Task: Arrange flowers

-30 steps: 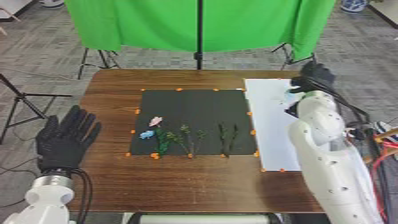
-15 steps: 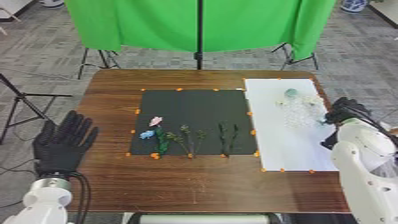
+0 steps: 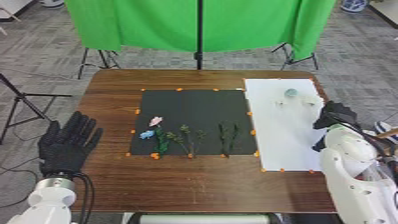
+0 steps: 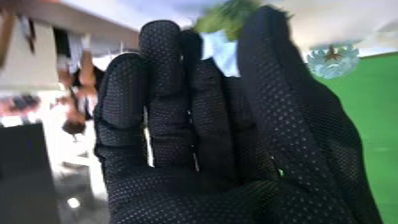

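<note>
One small pink flower [image 3: 155,121], one small blue flower [image 3: 147,134] and thin green stems [image 3: 186,137] lie loose, so we think plenty is left. Our black-gloved left hand [image 3: 65,156] and right hand [image 4: 204,170] have straight fingers.

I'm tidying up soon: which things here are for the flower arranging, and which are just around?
Likely the job's:
- pink flower
- blue flower
- green stems
- pale blue item on the white sheet

Likely just around:
- green cloth
- blue-and-white pot
</note>
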{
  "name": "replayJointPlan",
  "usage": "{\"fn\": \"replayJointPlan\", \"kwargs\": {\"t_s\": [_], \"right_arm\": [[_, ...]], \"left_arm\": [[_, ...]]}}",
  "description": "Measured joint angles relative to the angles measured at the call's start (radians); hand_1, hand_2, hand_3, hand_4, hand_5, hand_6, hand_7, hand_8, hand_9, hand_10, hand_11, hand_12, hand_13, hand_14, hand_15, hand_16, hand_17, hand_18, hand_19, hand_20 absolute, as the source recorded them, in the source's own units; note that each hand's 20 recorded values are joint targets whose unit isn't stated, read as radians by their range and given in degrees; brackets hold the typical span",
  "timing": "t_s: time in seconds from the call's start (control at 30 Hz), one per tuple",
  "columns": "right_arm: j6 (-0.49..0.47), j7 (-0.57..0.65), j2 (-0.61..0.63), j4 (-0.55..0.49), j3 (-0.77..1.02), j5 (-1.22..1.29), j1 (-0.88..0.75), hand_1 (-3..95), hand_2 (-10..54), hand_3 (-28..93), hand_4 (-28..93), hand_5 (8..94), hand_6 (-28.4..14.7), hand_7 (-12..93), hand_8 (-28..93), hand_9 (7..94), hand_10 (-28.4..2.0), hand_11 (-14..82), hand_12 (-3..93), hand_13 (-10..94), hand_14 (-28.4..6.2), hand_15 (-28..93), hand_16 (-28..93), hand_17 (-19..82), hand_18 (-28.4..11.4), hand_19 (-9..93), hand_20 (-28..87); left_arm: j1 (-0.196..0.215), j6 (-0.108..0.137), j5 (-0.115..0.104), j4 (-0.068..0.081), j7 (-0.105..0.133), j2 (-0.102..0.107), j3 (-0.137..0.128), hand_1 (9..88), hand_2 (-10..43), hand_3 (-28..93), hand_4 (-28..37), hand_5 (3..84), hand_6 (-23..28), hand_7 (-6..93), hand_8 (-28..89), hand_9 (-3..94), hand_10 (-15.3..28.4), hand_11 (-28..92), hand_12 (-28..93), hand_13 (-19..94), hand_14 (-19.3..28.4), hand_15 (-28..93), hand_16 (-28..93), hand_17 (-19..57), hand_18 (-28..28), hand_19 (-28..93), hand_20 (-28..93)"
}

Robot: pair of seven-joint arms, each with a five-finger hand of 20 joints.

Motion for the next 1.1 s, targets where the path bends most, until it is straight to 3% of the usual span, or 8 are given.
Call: {"fn": "replayJointPlan", "kwargs": {"t_s": [0.1,0.23,0.4,0.53,0.67,0.8,0.9,1.1], "right_arm": [[0.026,-0.021,-0.004,0.009,-0.001,-0.067,-0.007,67.8,-9.5,63,-28,72.3,0.6,43,10,85.4,-10.4,12.4,46.8,70,-6.0,39,46,32,-21.4,79,40],[0.151,-0.020,0.003,-0.008,-0.024,-0.012,-0.026,67.5,-9.5,64,-28,72.3,0.5,43,11,85.4,-10.4,12.3,47.2,70,-6.2,39,46,32,-21.3,79,40],[0.205,-0.114,0.023,-0.121,-0.089,0.047,-0.030,67.0,-9.5,65,-28,72.0,0.5,43,11,85.0,-10.1,12.4,47.5,70,-6.0,39,46,32,-21.2,80,41],[0.190,-0.252,0.009,-0.187,-0.176,0.060,0.026,66.6,-9.5,67,-28,71.7,0.3,43,12,84.9,-10.4,12.5,47.4,69,-6.2,40,46,32,-21.5,80,41],[0.122,-0.246,-0.056,-0.180,-0.314,0.130,0.143,66.4,-9.5,68,-28,72.0,-0.2,43,12,84.9,-10.4,12.7,47.2,69,-6.4,41,45,33,-21.8,81,41],[0.031,-0.276,-0.156,-0.122,-0.433,0.091,0.238,66.5,-9.5,68,-28,72.0,-0.2,43,12,84.8,-10.5,12.8,47.4,69,-6.4,41,45,33,-21.8,81,41],[-0.023,-0.369,-0.219,-0.051,-0.517,-0.023,0.284,66.3,-9.5,68,-28,72.0,-0.2,43,12,84.6,-10.4,12.8,47.3,69,-6.4,41,45,33,-21.9,81,41],[-0.050,-0.415,-0.266,0.014,-0.648,-0.082,0.306,66.3,-9.5,68,-28,71.4,-0.2,43,13,84.2,-10.1,13.0,47.1,69,-6.4,41,44,33,-22.0,82,40]], "left_arm": [[0.000,0.000,0.000,0.000,0.000,-0.001,0.000,28.4,13.7,73,-28.3,48.7,9.3,17.2,-9,41.7,15.3,27,14,31,15.5,44,-5,-4.2,14.9,35,18],[0.001,0.000,0.001,0.000,-0.001,-0.002,-0.002,28.4,13.7,73,-28.3,48.8,9.2,17.2,-9,41.7,15.3,27,14,31,15.5,44,-5,-4.2,14.9,35,18],[0.004,-0.001,0.004,-0.001,0.000,-0.002,-0.013,28.4,13.7,73,-28.3,48.7,9.2,17.1,-9,41.7,15.3,27,14,31,15.5,44,-5,-4.3,14.9,35,18],[0.007,-0.001,0.007,-0.001,0.001,-0.002,-0.026,28.6,13.9,74,-28.3,48.7,9.2,17.1,-9,41.7,15.3,27,14,31,15.5,44,-5,-4.3,14.9,35,18],[0.007,-0.001,0.008,-0.001,0.002,-0.002,-0.030,28.6,14.1,73,-28.3,48.7,9.2,17.1,-9,41.7,15.2,27,14,31,15.5,44,-5,-4.3,14.9,35,18],[0.007,-0.001,0.008,-0.001,0.002,0.001,-0.029,28.7,14.1,73,-28.3,48.8,9.2,17.0,-9,41.7,15.2,27,14,31,15.5,44,-5,-4.3,14.9,35,18],[0.007,-0.001,0.008,-0.002,0.003,0.005,-0.027,28.7,14.1,73,-28.3,48.8,9.2,17.1,-9,41.7,15.2,27,14,31,15.5,44,-5,-4.3,14.9,35,18],[0.005,-0.002,0.007,-0.002,0.001,0.016,-0.022,29.0,14.6,73,-28.3,48.8,9.2,17.0,-9,41.7,15.2,27,14,31,15.6,44,-5,-4.3,15.0,35,18]]}}
